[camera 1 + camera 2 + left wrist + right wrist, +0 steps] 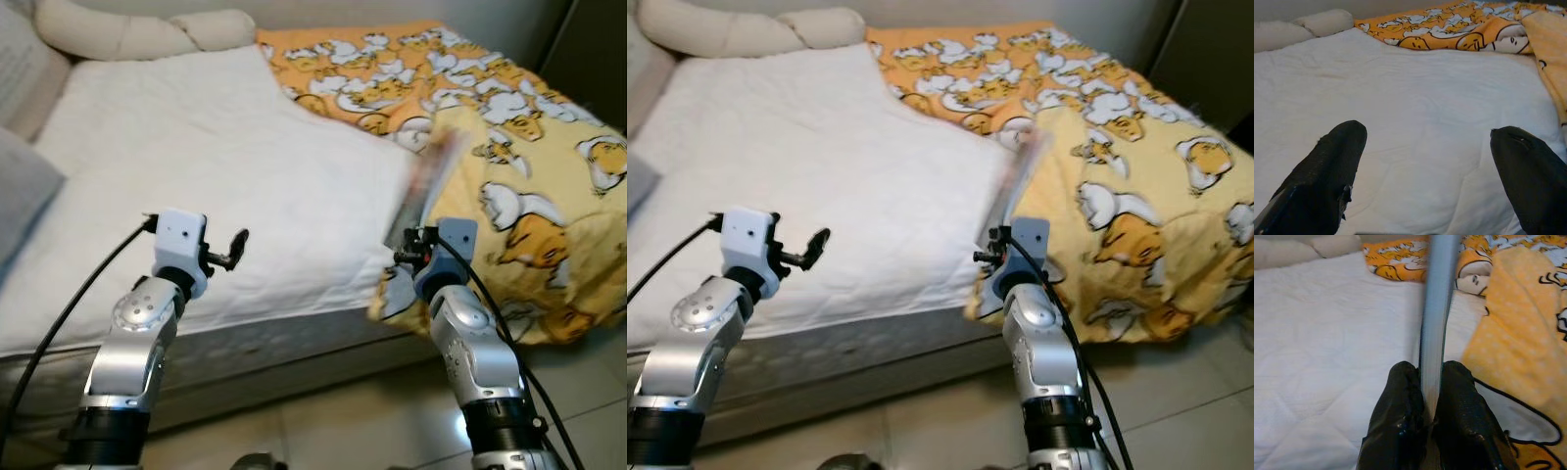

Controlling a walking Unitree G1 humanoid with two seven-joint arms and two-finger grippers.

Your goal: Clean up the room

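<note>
Book (1436,323) upright, edge-on in right pincer (1432,396)

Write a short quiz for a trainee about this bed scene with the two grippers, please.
1. True or false: the left gripper is open over the white quilted bed cover.
2. What does the right gripper hold?
A. a cream pillow
B. a thin flat grey object, seen edge-on
C. a corner of the blanket
3. Fill in: the yellow and orange cartoon-print blanket lies on the robot's ____ side of the bed.

Key
1. True; its two black fingers stand wide apart.
2. B; the fingers are shut on the thin flat grey object; what it is cannot be told.
3. right
</note>
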